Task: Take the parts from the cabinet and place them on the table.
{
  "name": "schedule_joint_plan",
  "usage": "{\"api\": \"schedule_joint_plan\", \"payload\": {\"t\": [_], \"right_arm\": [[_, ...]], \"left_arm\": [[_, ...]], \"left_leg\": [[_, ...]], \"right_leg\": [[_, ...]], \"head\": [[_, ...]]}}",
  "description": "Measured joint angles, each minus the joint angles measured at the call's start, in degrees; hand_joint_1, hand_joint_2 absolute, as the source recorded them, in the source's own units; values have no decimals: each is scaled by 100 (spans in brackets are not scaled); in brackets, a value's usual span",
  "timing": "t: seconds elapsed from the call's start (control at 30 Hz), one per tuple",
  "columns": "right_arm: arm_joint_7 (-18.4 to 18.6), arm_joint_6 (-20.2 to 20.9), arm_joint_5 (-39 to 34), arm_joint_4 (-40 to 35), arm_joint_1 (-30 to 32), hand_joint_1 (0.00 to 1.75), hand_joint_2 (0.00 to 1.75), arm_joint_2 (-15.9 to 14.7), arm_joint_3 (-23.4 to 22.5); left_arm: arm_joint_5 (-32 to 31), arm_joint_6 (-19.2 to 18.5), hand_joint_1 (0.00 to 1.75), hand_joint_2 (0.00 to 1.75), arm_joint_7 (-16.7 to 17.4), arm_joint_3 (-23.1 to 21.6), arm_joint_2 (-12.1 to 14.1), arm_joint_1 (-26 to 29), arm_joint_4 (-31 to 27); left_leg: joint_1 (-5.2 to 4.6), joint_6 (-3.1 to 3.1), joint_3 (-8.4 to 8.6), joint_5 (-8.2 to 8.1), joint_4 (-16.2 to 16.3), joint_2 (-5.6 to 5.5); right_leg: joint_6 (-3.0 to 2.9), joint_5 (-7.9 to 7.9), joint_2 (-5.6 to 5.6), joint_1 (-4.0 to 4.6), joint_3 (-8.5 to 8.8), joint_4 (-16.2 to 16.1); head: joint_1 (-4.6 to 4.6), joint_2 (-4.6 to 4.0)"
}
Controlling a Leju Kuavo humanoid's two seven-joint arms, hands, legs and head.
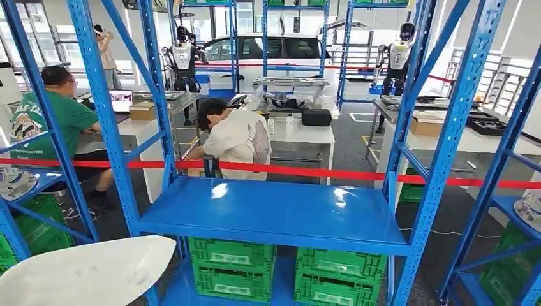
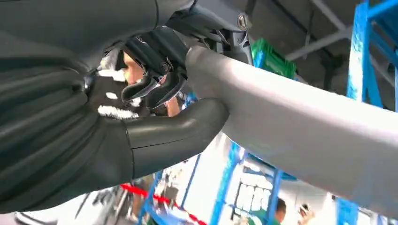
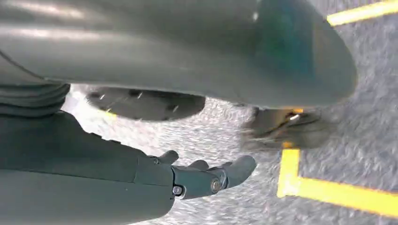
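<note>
Left robot hand (image 2: 155, 89) is clamped round a big pale panel (image 1: 83, 271): thumb under, dark fingers over the edge. The panel sticks out low on the robot's left, well short of any bench. Right robot hand (image 3: 206, 178) hangs over grey floor w/ yellow tape, fingers loose, holding nothing.

Risks as I see it:
- One-handed grip near an edge of a long, smooth part. It could pivot or slip out once the robot walks or turns.
- Blue rack (image 1: 115, 127) uprights stand close on both sides; the panel's far end could clip one on a turn & get knocked loose.
- Red tape (image 1: 306, 171) runs across behind the rack w/ people (image 1: 239, 137) seated just beyond, so a wide swing heads their way.
- Right arm isn't helping; no backup if the grip goes.
</note>
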Motion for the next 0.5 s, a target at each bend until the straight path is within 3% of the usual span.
{"api": "schedule_joint_plan", "payload": {"t": [0.03,0.07,0.13,0.17,0.2,0.23,0.33,0.37,0.43,0.47,0.5], "right_arm": [[-22,0,0,0,-12,0,0,0,41],[-22,-2,4,0,-31,0,0,0,80],[0,-7,9,0,-59,0,0,-2,133],[35,-4,6,2,-79,0,0,-7,148],[97,-7,0,2,-100,0,0,-33,162],[152,-7,-17,0,-110,0,0,-39,168],[282,-4,-63,2,-97,0,0,-39,181],[291,-13,-63,2,-97,0,0,-39,194],[326,-22,-96,2,-99,0,0,-46,201],[374,-22,-140,2,-96,0,0,-46,201],[438,-22,-173,2,-92,0,0,-46,201]], "left_arm": [[0,74,175,175,-108,184,-144,38,-4],[0,102,175,175,-156,321,-253,83,-24],[0,122,175,175,-283,549,-435,150,-61],[0,129,175,175,-407,661,-540,138,-61],[0,131,175,175,-540,764,-649,146,-74],[0,137,175,175,-732,883,-780,152,-107],[0,181,175,175,-1086,1175,-1130,157,-184],[0,181,175,175,-1114,1256,-1199,169,-201],[0,231,175,175,-1254,1378,-1304,181,-210],[0,275,175,175,-1390,1427,-1406,175,-208],[0,325,175,175,-1534,1475,-1497,171,-203]], "left_leg": [[-16,4,-87,66,19,-9],[-25,4,-169,129,48,-17],[-31,-18,-414,255,132,-38],[-28,-34,-502,314,184,-53],[-47,-64,-564,345,217,-58],[-44,-101,-585,392,232,-48],[-19,-199,-597,564,179,-44],[2,-224,-645,494,231,-75],[21,-292,-809,-203,699,-89],[42,-325,-862,-518,1074,-89],[59,-355,-904,-723,1466,-88]], "right_leg": [[-11,53,0,5,23,229],[-34,235,1,17,135,223],[-102,630,1,57,653,-346],[-144,614,4,88,1098,-904],[-179,361,3,120,1486,-1450],[-169,244,8,127,1609,-1755],[-227,379,8,150,1495,-1754],[-264,484,-42,106,1436,-1796],[-326,620,-56,97,1268,-1795],[-319,687,-63,97,1188,-1793],[-314,758,-76,99,1092,-1787]], "head": [[2,0],[2,0],[4,0],[4,0],[13,0],[9,0],[9,0],[7,0],[-2,0],[-7,0],[-2,0]]}}
